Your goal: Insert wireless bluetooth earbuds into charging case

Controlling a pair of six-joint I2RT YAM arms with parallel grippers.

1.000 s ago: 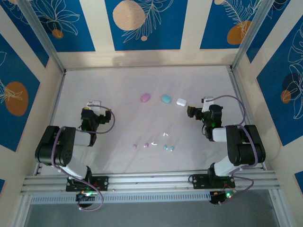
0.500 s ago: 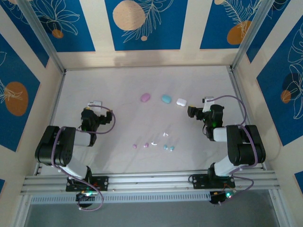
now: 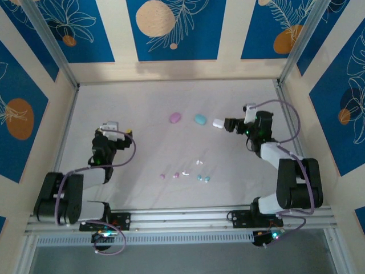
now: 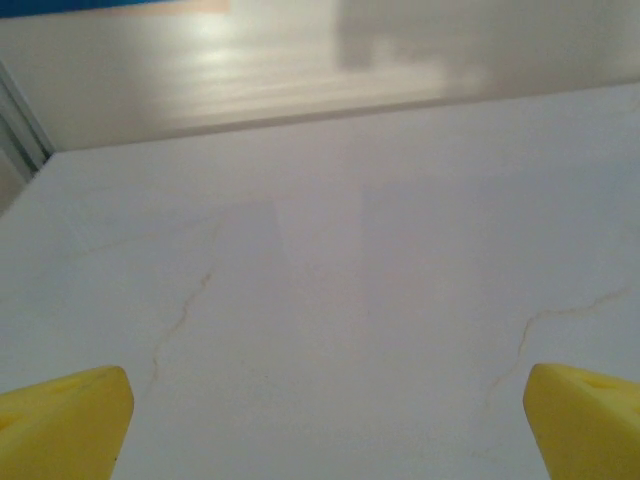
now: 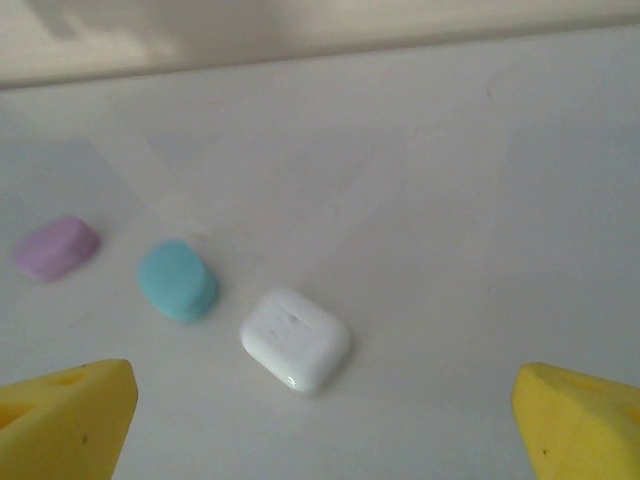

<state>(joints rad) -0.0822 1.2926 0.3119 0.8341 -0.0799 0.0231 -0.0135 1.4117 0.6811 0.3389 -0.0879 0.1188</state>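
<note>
Three closed charging cases lie in a row at mid table: pink [image 3: 174, 117], teal [image 3: 199, 119] and white [image 3: 218, 122]. Nearer the arms lie the earbuds: two pink [image 3: 162, 176], two white [image 3: 199, 161] and two teal [image 3: 207, 179]. My right gripper [image 3: 229, 124] is open, just right of the white case and pointing at it. From the right wrist, the white case [image 5: 296, 339] lies a little ahead of the open right gripper [image 5: 325, 425], with the teal case [image 5: 177, 280] and pink case [image 5: 55, 246] further left. My left gripper [image 3: 109, 128] is open over bare table, and the left wrist view shows nothing in its span [image 4: 325, 425].
The white tabletop [image 3: 142, 142] is walled by patterned blue panels at the back and sides. Metal frame posts [image 3: 57, 57] stand at the back corners. An aluminium rail [image 3: 182, 220] with both arm bases runs along the near edge.
Both arms have risen a little. The right gripper has moved slightly back, up close to the white case. The left gripper has shifted slightly up.
</note>
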